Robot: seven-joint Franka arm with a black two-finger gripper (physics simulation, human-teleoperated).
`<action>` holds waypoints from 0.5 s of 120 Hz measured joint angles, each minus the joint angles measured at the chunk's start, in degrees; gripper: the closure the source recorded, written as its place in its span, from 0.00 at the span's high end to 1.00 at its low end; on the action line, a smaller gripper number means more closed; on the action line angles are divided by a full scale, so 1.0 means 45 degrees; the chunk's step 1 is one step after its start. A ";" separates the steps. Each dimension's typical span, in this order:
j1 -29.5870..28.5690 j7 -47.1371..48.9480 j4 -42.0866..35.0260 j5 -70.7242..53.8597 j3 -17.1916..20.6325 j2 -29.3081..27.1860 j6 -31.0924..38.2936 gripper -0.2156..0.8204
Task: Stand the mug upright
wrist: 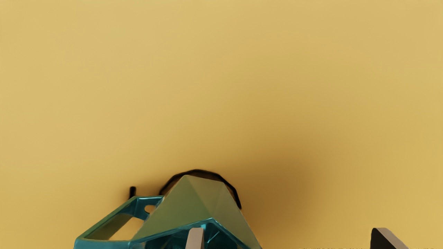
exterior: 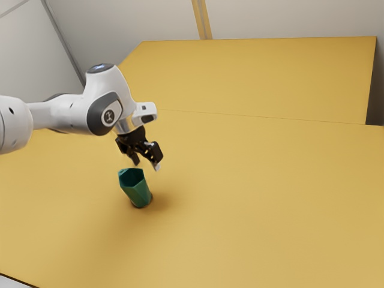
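The teal faceted mug (exterior: 137, 191) stands on its base on the yellow table, its opening facing up; it looks slightly slanted in the exterior view. Above its rim, towards the exterior view's right, my gripper (exterior: 147, 165) is open and apart from the table. In the wrist view, the fingers of the gripper (wrist: 291, 238) are wide apart. One fingertip (wrist: 195, 238) overlaps the opening of the mug (wrist: 193, 204), while the other is beyond the mug's side. The handle points away from that second finger. Whether the first fingertip is inside the mug cannot be told.
The yellow table (exterior: 258, 198) extends far towards the exterior view's right, with a seam across it. Behind its far edge is a pale wall (exterior: 288, 18) with a yellow strip. A table edge shows at the exterior view's lower left.
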State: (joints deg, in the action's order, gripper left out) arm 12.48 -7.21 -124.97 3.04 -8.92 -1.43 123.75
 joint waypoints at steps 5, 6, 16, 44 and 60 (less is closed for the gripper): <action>0.0039 0.0055 0.0092 0.0007 0.0027 -0.0096 -0.0152 0.71; 0.0048 0.0065 0.0116 0.0007 0.0033 -0.0141 -0.0183 0.72; 0.0177 0.0131 0.1100 -0.0043 0.0024 -0.0443 -0.0766 0.74; -0.0752 -0.0428 0.5542 -0.0154 0.0365 0.0220 -0.3264 0.77; -0.1399 -0.0792 0.6251 -0.0163 0.0588 0.0151 -0.4421 0.78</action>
State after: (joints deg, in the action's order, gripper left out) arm 6.18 -10.78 -96.84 2.31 -6.28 -0.75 103.86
